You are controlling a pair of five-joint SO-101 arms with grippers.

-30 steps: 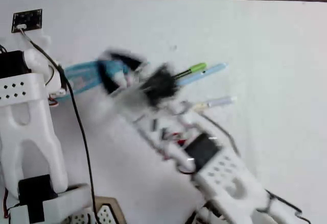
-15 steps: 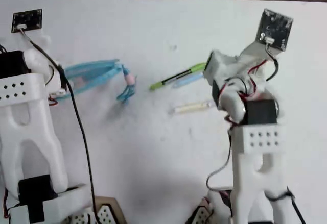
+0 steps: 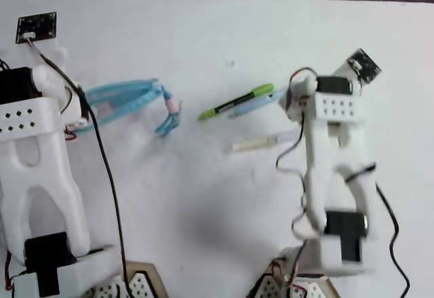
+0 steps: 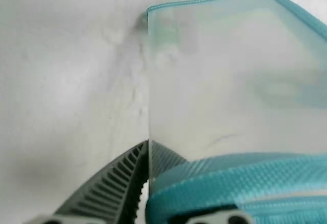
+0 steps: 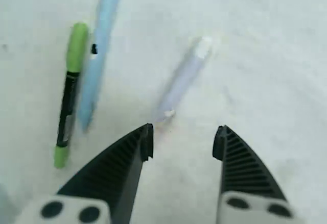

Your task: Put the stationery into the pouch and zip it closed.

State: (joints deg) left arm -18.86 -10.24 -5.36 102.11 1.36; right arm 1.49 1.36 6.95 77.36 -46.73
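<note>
Not everything is packed yet: the green pen [image 3: 237, 101], blue pen [image 3: 256, 103] and pale pen [image 3: 261, 142] lie on the worktop [image 3: 203, 210] apart from the pouch [image 3: 125, 99], whose edge the left tool [image 4: 148, 150] pinches, while the right tool [image 5: 183, 134] gapes empty over the pale pen.

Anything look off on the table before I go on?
Nothing stands out: the left gripper holds the pouch; the green pen, blue pen and pale pen lie loose before the open right gripper.

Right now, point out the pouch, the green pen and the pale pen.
pouch [image 3: 124, 100], high view, middle of its body.
green pen [image 5: 68, 100], right wrist view, black barrel.
pale pen [image 5: 180, 81], right wrist view, mid-barrel.
</note>
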